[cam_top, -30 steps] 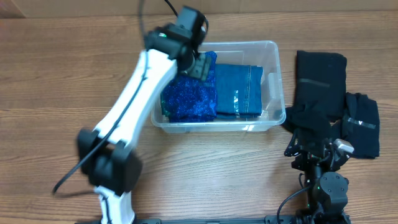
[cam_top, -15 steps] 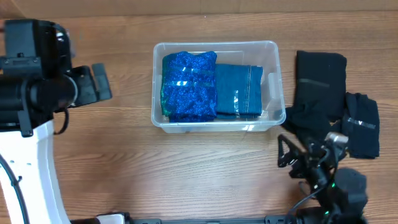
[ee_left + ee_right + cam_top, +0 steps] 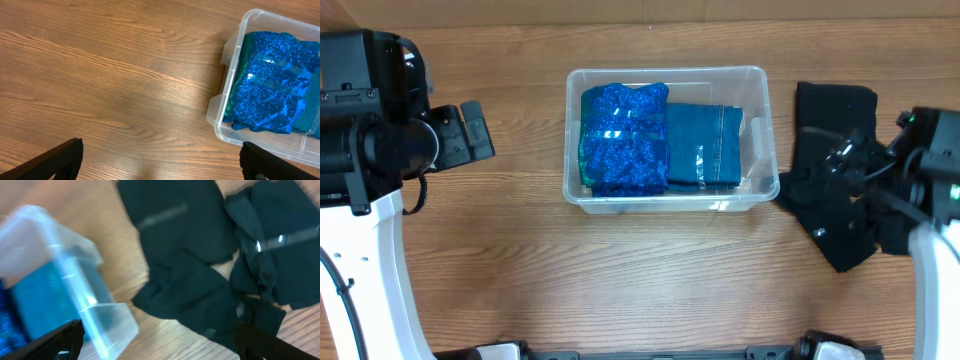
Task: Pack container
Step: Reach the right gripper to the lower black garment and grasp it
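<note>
container (image 3: 670, 203): left of the right gripper (image 3: 160, 332), ahead-right of the left gripper (image 3: 160, 155); holds glittery blue fabric (image 3: 623, 138) and a folded teal garment (image 3: 702, 145)
right gripper: fingers spread, empty, black garments (image 3: 185, 295) just beneath
left gripper: spread wide, holding nothing
likely step: pick one black piece
tip: pinch a thick fold, lift above the rim, aim beside the teal

I count one container (image 3: 665, 70), holding one glittery blue pack (image 3: 623, 140) and one teal pack (image 3: 703, 145); on the table (image 3: 520, 260), seemingly three black packs (image 3: 835, 120).
</note>
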Controlling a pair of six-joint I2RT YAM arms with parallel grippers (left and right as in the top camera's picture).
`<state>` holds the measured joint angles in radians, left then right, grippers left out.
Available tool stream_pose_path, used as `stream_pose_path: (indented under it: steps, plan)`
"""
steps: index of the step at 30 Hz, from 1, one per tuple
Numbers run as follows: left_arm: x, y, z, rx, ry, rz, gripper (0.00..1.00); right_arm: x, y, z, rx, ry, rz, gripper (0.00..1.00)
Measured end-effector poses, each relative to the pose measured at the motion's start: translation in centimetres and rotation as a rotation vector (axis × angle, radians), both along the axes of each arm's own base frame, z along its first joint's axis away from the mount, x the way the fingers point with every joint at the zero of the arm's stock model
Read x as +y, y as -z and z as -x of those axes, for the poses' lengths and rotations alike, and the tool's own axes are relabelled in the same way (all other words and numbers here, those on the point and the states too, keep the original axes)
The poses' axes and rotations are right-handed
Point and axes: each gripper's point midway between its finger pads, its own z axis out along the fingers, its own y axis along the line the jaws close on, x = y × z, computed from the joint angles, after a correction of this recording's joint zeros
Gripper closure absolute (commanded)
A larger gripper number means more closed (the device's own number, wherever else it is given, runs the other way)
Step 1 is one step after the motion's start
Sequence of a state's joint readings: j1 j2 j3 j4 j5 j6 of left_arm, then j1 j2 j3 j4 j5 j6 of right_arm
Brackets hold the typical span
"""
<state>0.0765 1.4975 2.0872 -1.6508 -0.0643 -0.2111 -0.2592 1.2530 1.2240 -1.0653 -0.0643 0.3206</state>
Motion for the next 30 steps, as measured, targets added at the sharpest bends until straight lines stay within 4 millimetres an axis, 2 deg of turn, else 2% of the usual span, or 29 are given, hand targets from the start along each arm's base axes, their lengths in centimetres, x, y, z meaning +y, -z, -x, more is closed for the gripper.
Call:
stream_pose_path:
  steps: [3,6,12,15,18,22,24,28,30]
  plan:
    - [0.0,0.0,0.0,0.0,0.0,0.0,0.0,-2.3,4.9,-0.6,0.145,0.044,-0.095,0.0]
    - [0.0,0.0,0.0,0.0,0.0,0.0,0.0,-4.0,9.5,-0.3,0.284,0.069,-0.167,0.0]
    - [0.0,0.0,0.0,0.001,0.0,0.0,0.0,-4.2,14.1,-0.8,0.376,-0.072,-0.18,0.0]
    - [0.0,0.0,0.0,0.001,0.0,0.0,0.0,-4.0,16.6,-0.4,0.442,-0.148,-0.194,0.0]
    - [0.0,0.0,0.0,0.001,0.0,0.0,0.0,-3.9,17.9,-0.2,0.467,-0.185,-0.2,0.0]
    - [0.0,0.0,-0.1,0.002,0.0,0.0,0.0,-1.9,19.5,1.3,0.493,-0.245,-0.288,0.08]
    - [0.0,0.1,0.0,0.002,0.0,0.0,0.0,-0.5,19.4,2.1,0.493,-0.268,-0.355,0.14]
    - [0.0,0.0,-0.1,0.002,0.0,0.0,0.0,1.9,19.3,3.5,0.497,-0.268,-0.486,0.12]
    - [0.0,0.0,-0.1,0.002,0.0,0.0,0.0,2.2,19.3,3.5,0.495,-0.214,-0.522,0.11]
